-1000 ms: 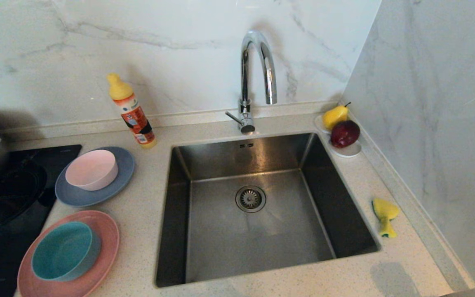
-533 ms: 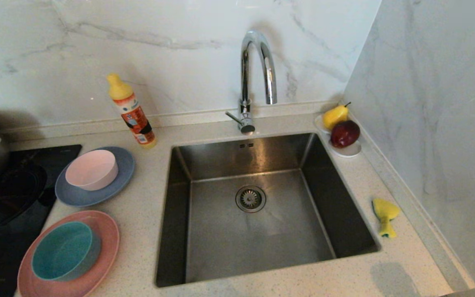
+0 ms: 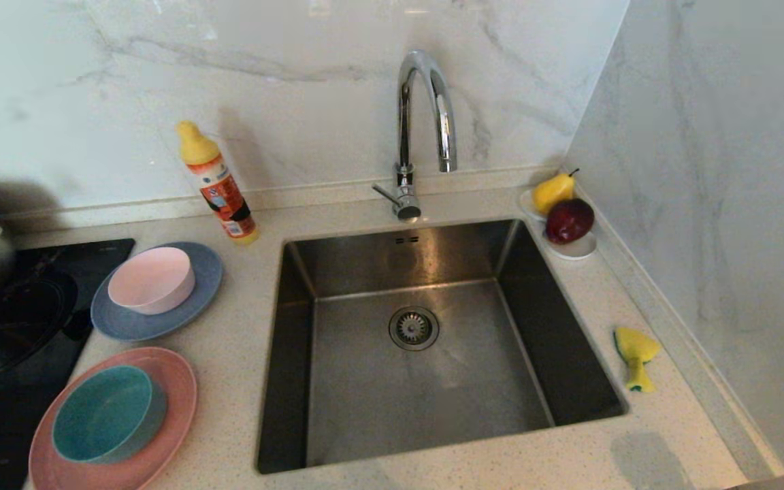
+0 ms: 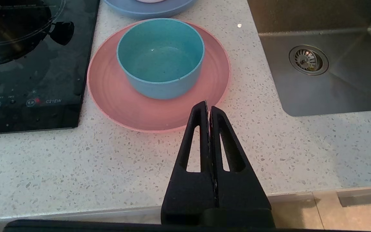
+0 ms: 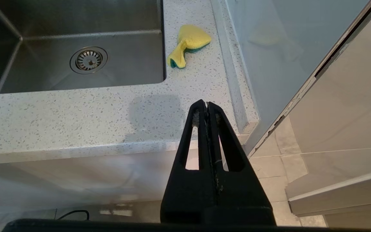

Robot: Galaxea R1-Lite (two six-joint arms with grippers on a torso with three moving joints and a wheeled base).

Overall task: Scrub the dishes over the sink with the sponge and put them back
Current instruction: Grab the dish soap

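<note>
speckled counter, hob marked "c21ew", sponge beside sink, both grippers' jaws closed, empty

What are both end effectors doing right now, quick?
Left end effector: closed, empty, near the salmon-pink round plate.
Right end effector: closed, empty, short of the crumpled yellow sponge.

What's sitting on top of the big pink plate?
A teal bowl stands upright on the salmon-pink plate, empty inside as the left wrist view shows. The patch of plate under the bowl is covered, so nothing there can be seen.
</note>
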